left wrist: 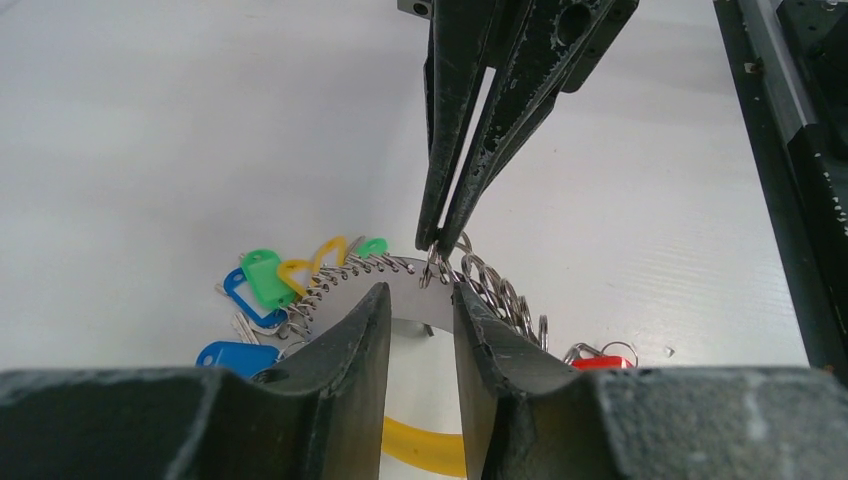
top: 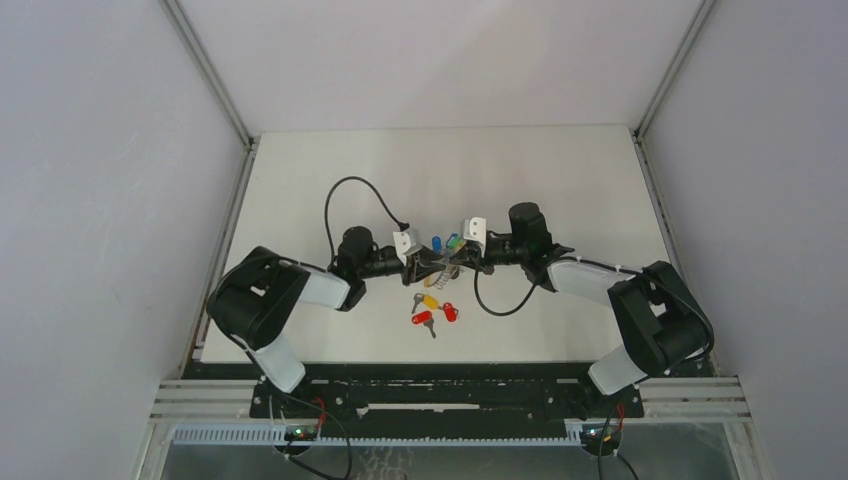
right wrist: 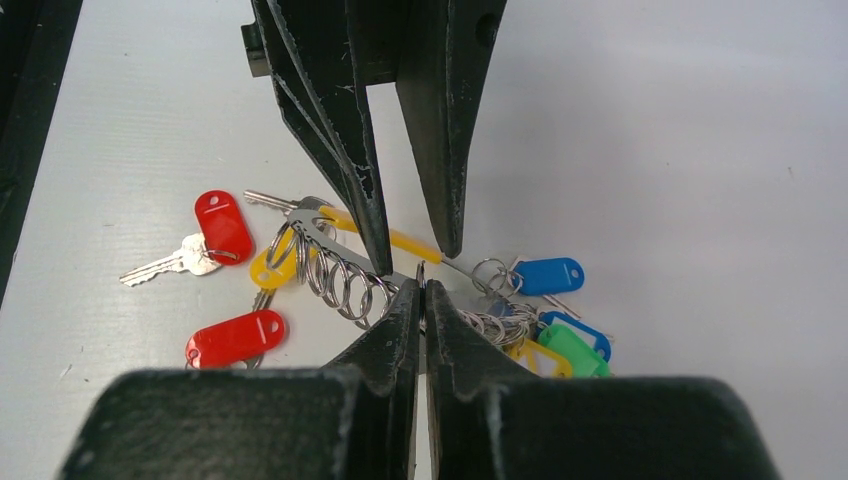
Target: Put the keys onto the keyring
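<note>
With the keyring [right wrist: 338,278] between them, both tools meet over the middle of the surface [top: 560,180]. The left tool [left wrist: 420,300] is partly spread, its fingers open on either side of the ring's flat silver band, seemingly about to steady it. The right tool [right wrist: 422,292] is clenched tight on a thin wire loop at the band's top edge, probably to hold a spot where a key can be fed on. The remaining keys [right wrist: 222,228], red- and yellow-tagged, lie loose on the surface just beside the ring. Neither tool has one, but threading has already begun.

The left wrist view shows the orange-yellow band [left wrist: 425,445] curving under the ring and the green tags [left wrist: 262,278] bunched to one side, but only a sliver of one red tag. The right wrist view lays the loose keys out plainly. The overhead view shows how the two arms face each other.
</note>
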`<move>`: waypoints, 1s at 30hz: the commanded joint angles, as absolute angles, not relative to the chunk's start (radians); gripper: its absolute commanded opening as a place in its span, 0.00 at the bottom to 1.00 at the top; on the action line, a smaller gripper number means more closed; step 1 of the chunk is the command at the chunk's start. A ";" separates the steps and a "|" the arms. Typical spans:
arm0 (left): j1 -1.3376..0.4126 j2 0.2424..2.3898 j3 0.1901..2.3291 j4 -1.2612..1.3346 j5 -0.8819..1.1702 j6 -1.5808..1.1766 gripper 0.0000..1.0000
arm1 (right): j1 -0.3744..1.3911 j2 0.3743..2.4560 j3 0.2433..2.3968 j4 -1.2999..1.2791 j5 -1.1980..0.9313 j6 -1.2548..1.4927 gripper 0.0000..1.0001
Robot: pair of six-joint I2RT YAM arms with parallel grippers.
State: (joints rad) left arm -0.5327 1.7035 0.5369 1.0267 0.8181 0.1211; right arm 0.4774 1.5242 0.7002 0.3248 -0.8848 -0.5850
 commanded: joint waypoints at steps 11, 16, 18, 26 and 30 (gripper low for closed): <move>-0.548 1.704 0.552 1.017 0.844 0.174 0.31 | 0.475 1.517 0.743 0.343 -0.951 -0.613 0.00; -0.556 1.707 0.562 1.017 0.851 0.176 0.30 | 0.477 1.525 0.743 0.355 -0.959 -0.611 0.00; -0.559 1.710 0.567 1.017 0.853 0.174 0.30 | 0.479 1.526 0.743 0.359 -0.961 -0.609 0.00; -0.571 1.717 0.581 1.017 0.850 0.167 0.26 | 0.480 1.532 0.743 0.357 -0.970 -0.611 0.00; -0.571 1.723 0.581 1.017 0.834 0.169 0.20 | 0.481 1.530 0.743 0.356 -0.976 -0.611 0.00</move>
State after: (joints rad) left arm -0.5610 1.7153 0.5407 0.9993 0.8234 0.1505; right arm 0.4778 1.5352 0.7006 0.3176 -0.9276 -0.5919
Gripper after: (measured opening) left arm 0.237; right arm 0.003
